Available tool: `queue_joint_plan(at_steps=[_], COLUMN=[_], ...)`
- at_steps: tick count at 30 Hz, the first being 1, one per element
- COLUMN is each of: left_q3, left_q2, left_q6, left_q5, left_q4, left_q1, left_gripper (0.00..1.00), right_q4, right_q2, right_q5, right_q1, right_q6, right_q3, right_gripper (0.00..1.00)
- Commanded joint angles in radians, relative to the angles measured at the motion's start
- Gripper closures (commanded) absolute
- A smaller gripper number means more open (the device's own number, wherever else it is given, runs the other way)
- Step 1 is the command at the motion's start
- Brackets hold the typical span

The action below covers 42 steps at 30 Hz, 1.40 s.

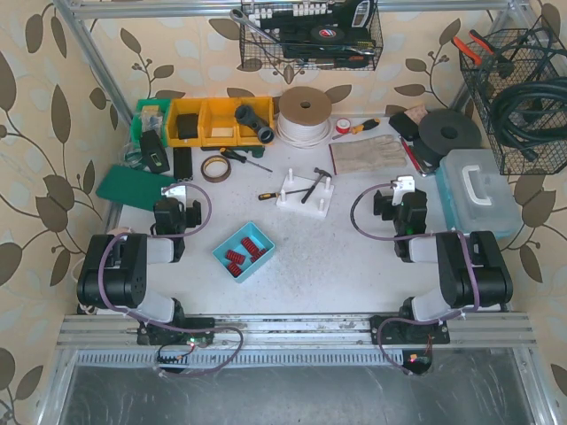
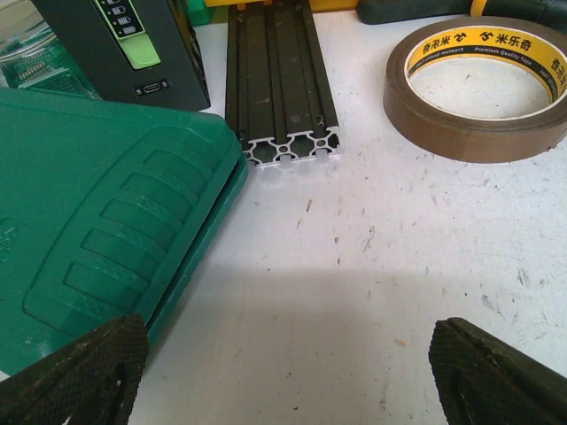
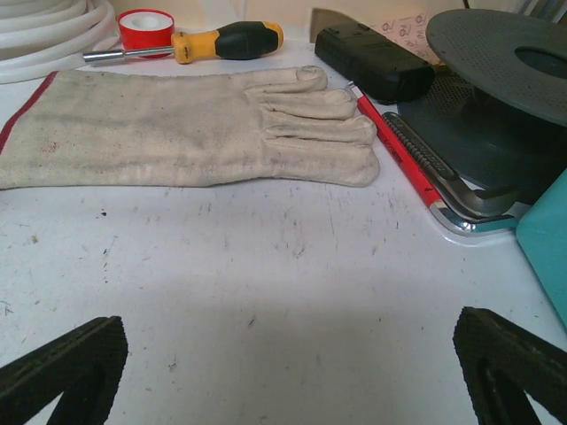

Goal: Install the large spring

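Observation:
Several red springs [image 1: 244, 251] lie in a blue tray [image 1: 223, 252] at the table's middle front. A white fixture with upright pegs [image 1: 306, 196] stands behind it. My left gripper [image 1: 174, 197] is open and empty at the left, well left of the tray; in its wrist view the gripper [image 2: 288, 372] has its fingertips [image 2: 89, 372] wide apart over bare table. My right gripper [image 1: 403, 197] is open and empty at the right; in its wrist view the gripper [image 3: 288, 363] has its fingertips [image 3: 66, 363] spread over bare table. No spring shows in either wrist view.
A green case [image 2: 89, 230], black extrusion [image 2: 279, 80] and tape roll [image 2: 483, 84] lie ahead of the left gripper. A work glove [image 3: 186, 128], red-handled tool [image 3: 412, 164], black reel [image 3: 496, 80] and teal box [image 1: 478, 190] lie near the right gripper. Small screwdrivers lie near the fixture.

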Motion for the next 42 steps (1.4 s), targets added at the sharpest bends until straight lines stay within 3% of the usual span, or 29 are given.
queue_joint_plan(at_steps=[1,15,19,25,29,34,38,42], left_q3=[0.019,0.017,0.017,0.129,0.239,0.498,0.626,0.567], left_q2=[-0.005,-0.008,-0.017,-0.251,-0.423,-0.476,-0.465,-0.506], left_q6=[0.002,0.002,0.009,0.019,-0.159,-0.356,-0.441,-0.462], left_q5=[0.007,0.007,0.015,0.091,0.078,0.059,0.109,0.283], left_q4=[0.036,0.039,0.038,-0.285,-0.499,-0.928,-1.119,-1.087], left_q1=[0.001,0.001,0.0,-0.001,-0.003,-0.003,-0.003,-0.003], left_gripper=[0.11,0.11,0.11,0.11,0.11,0.11,0.11,0.11], right_q4=[0.013,0.017,-0.212,-0.515,-0.846,-1.182,-1.275,-1.285], right_q2=[0.003,-0.009,-0.13,-0.309,-0.372,-0.387,-0.408,-0.402], right_q5=[0.011,0.013,0.001,0.01,-0.019,-0.001,-0.033,-0.221], right_q1=[0.004,0.006,0.01,0.01,0.01,0.009,-0.001,-0.027], right_q6=[-0.004,-0.003,-0.009,0.088,0.185,0.302,0.374,0.407], right_q3=[0.017,0.013,0.077,0.205,0.392,0.608,0.632,0.628], right_gripper=[0.0,0.0,0.0,0.0,0.0,0.0,0.0,0.0])
